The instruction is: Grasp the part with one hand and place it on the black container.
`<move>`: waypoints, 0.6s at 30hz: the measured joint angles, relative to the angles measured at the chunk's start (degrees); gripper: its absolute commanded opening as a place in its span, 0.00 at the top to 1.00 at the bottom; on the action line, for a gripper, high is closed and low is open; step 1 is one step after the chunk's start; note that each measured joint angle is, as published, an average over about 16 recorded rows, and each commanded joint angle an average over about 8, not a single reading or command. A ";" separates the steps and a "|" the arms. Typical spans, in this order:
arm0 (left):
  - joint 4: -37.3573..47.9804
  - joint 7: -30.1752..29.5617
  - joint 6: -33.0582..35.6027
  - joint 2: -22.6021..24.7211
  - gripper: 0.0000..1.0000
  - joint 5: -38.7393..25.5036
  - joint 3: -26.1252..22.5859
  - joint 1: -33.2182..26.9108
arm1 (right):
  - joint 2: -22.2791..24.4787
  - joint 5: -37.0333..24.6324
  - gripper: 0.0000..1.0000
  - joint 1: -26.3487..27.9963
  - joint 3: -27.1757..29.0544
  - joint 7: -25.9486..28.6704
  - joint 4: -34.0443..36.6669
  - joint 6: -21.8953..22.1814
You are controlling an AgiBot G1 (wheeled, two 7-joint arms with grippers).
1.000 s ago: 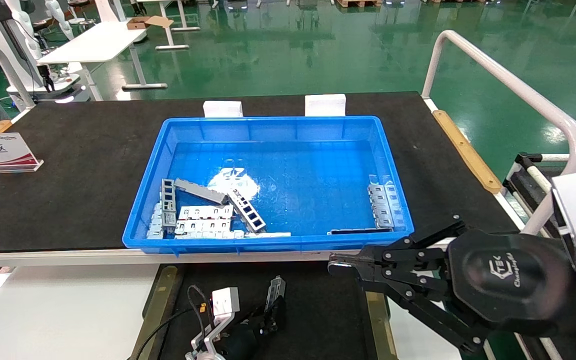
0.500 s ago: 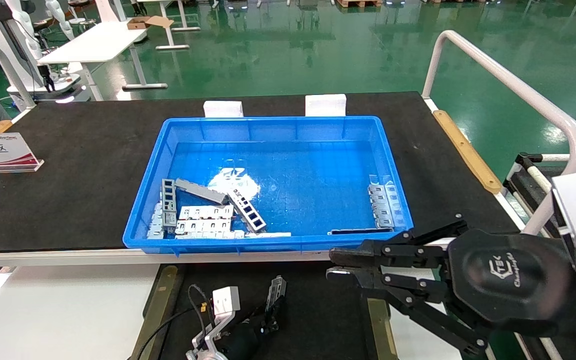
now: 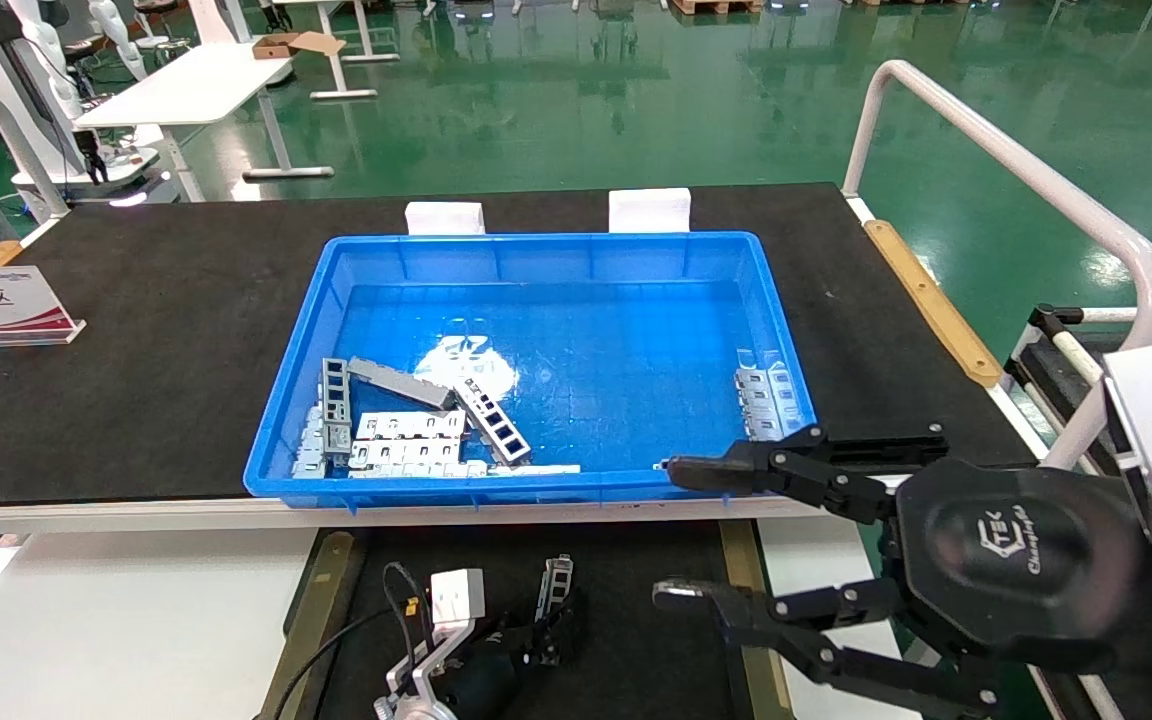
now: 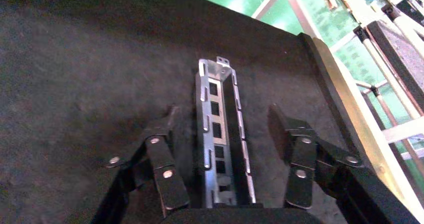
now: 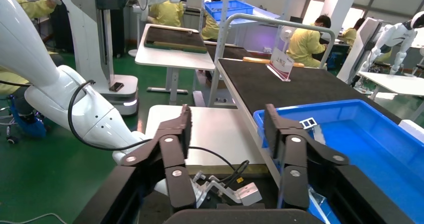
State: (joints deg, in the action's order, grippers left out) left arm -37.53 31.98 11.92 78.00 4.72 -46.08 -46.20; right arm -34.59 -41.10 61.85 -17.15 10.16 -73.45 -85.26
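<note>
Two grippers in frame, both with jaws apart. Left gripper [image 3: 536, 640] sits low at 6 o'clock in the head view, over the black container [image 3: 636, 600]; the part [image 4: 220, 134] lies flat on that matte surface between its spread fingers [image 4: 160, 159], and the left wrist view shows clear gaps on both sides, nothing touching it. Part's window cutouts face up, far end pointing away from the wrist. Tan-brass rail [image 4: 345, 114] runs along the container edge just beyond one finger. Right gripper [image 3: 681, 530] is at 4 o'clock, fingers wide, one tip over the near rim of the blue bin [image 3: 546, 490], the other over the container, holding nothing. Past it at 12 o'clock, more slotted channel strips [image 3: 491, 420] and whitish plates [image 3: 406, 440] are piled in the bin's near-left corner, another stack [image 3: 764, 400] against its right wall. Bin stands on the black tabletop mat [image 3: 136, 340].
</note>
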 measured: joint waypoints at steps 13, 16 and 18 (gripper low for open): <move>2.77 4.06 10.51 -2.31 0.00 -1.30 -3.04 -0.33 | 0.02 0.03 0.00 0.01 -0.04 -0.02 0.00 0.02; 3.10 3.45 13.57 -3.70 0.00 -2.54 -4.79 -0.85 | 0.02 0.03 0.00 0.01 -0.05 -0.02 0.00 0.02; 3.25 2.78 15.66 -4.82 0.00 -3.51 -6.06 -1.28 | 0.02 0.04 0.00 0.01 -0.05 -0.03 0.00 0.02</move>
State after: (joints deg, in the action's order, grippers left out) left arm -34.28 34.76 27.58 73.18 1.22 -52.13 -47.48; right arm -34.57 -41.07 61.86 -17.20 10.13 -73.45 -85.23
